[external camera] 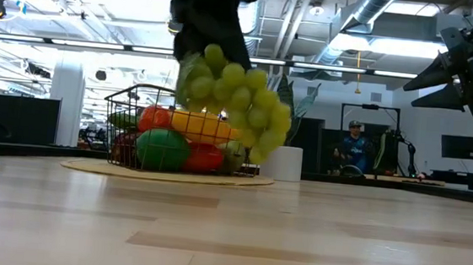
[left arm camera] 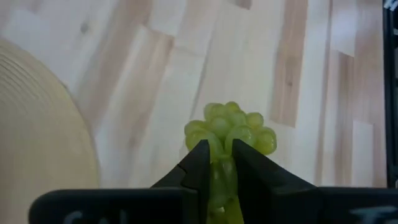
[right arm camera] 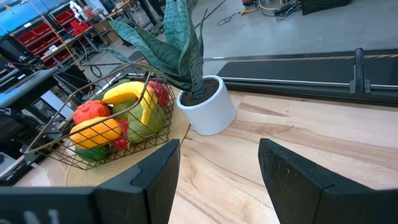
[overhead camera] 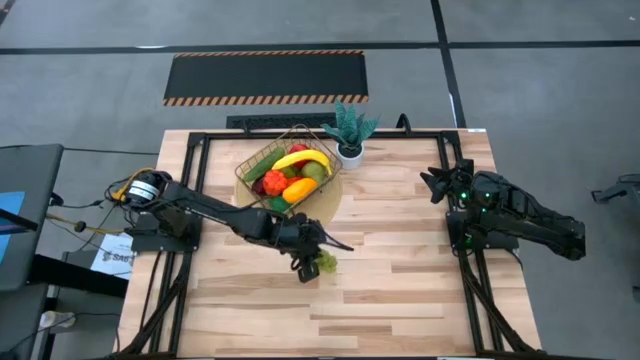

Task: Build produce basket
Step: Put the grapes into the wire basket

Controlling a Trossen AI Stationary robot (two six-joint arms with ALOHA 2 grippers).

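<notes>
Grapes (external camera: 237, 99) hanging closest to the low cam, lifted clear of the desk (external camera: 228, 233) and blocking part of the basket (external camera: 137, 108) behind. Left hand (left arm camera: 221, 163) is pinching the bunch by its stem end, fingers narrow w/ green showing between them. From above: left hand (overhead camera: 310, 262) is sitting over bare desk (overhead camera: 400, 290) just in front of the basket (overhead camera: 252, 170), grapes (overhead camera: 327, 262) at its tip, apart from the basket rim.

Basket is resting on a round tan mat (overhead camera: 331, 197) at the far centre of the desk. Already holding produce: banana (overhead camera: 301, 159), orange piece (overhead camera: 299, 188), red piece (overhead camera: 274, 182), green pieces. Basket top is lying open, nothing over it.

Potted plant (overhead camera: 349, 133) in white pot is standing just beside basket's right corner, on the far side. Right wrist cam is showing pot (right arm camera: 208, 112) close to the mat edge (right arm camera: 177, 134), leaves leaning over basket (right arm camera: 68, 152).

Right hand (overhead camera: 437, 184) is waiting at the desk's right side, well apart from basket, fingers (right arm camera: 158, 171) spread wide, holding nothing.

Room behind: a person (external camera: 354, 146) seated far off.
</notes>
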